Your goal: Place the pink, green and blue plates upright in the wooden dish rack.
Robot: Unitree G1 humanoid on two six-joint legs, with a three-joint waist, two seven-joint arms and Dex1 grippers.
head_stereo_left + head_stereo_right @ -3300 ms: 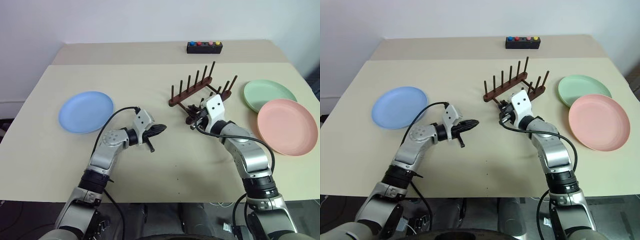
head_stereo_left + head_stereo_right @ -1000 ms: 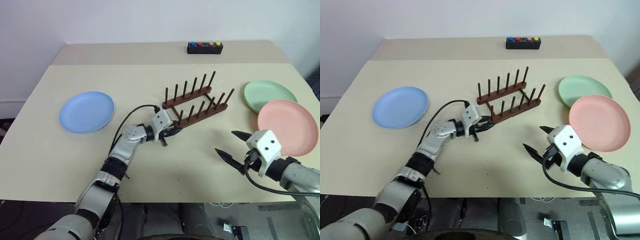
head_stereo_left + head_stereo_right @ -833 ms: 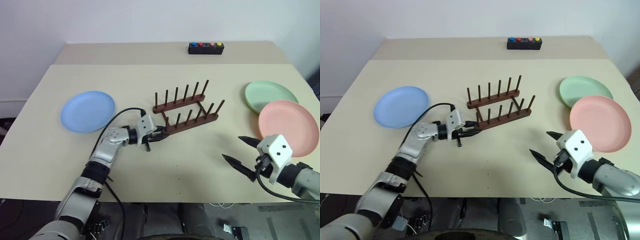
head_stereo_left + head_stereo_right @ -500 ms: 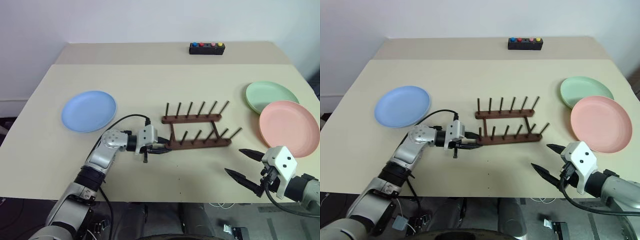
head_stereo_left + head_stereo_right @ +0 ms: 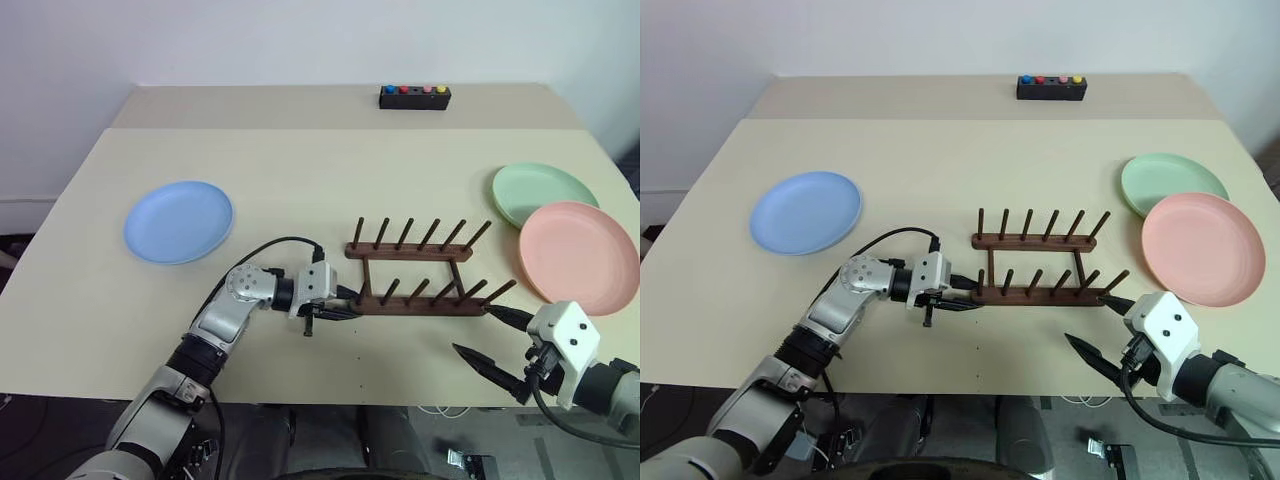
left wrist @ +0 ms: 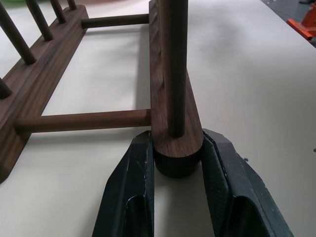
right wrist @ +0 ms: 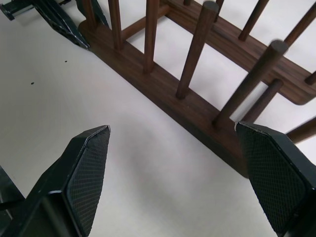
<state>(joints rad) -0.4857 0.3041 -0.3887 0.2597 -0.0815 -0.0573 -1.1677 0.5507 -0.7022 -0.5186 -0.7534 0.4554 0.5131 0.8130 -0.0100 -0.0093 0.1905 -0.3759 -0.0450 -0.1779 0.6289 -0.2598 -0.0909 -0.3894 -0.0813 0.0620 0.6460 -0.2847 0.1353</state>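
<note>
While the left gripper (image 5: 335,305) clamped the near rail end of the wooden rack (image 5: 420,272) mid-table, the right gripper (image 5: 495,345) hung close by, fingers wide apart; all plates lay flat.

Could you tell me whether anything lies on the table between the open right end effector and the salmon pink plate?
Nothing visible does: bare tabletop separates the right end effector from the salmon pink round plate.

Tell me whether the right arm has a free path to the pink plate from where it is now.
Probably yes. The right gripper hangs open near the table's front edge, and the pink plate lies flat just beyond it with only bare table between. The wooden dish rack sits off to its left, out of that path.
</note>
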